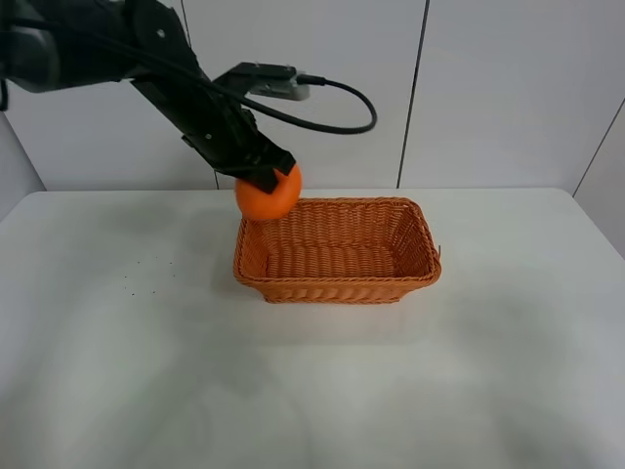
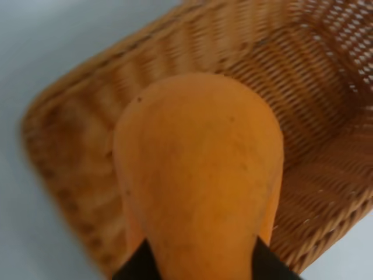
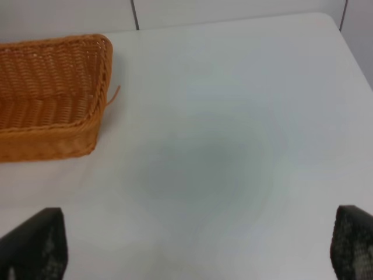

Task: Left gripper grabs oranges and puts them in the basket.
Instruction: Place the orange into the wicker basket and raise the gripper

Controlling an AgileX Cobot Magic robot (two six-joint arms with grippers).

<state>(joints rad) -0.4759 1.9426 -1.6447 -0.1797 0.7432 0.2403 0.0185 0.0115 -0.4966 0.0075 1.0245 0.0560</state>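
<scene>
The orange [image 1: 267, 197] hangs in the air just left of centre in the upper half of the exterior high frame, over the left far corner of the wicker basket [image 1: 337, 290] and not yet inside it. My left pincer [image 1: 258, 177] is clamped on it from above, and in the left wrist view the fruit [image 2: 198, 175] fills the middle, with a dark finger showing on either side of it. I judge it a light, firm ball with a smooth peel that could roll or slip, so the hold belongs across its widest part. Squeezing any harder would only bruise the skin. The basket wall [image 2: 76, 146] lies directly below the fruit, so releasing here risks the orange clipping the braided rim and bouncing out onto the tabletop [image 1: 146, 371]. I'd want it further over the woven floor first. The weave looks stiff enough to take a short drop. My right pincer [image 3: 192, 251] sits idle with its jaws wide apart, well clear of the basket [image 3: 52, 140].
</scene>
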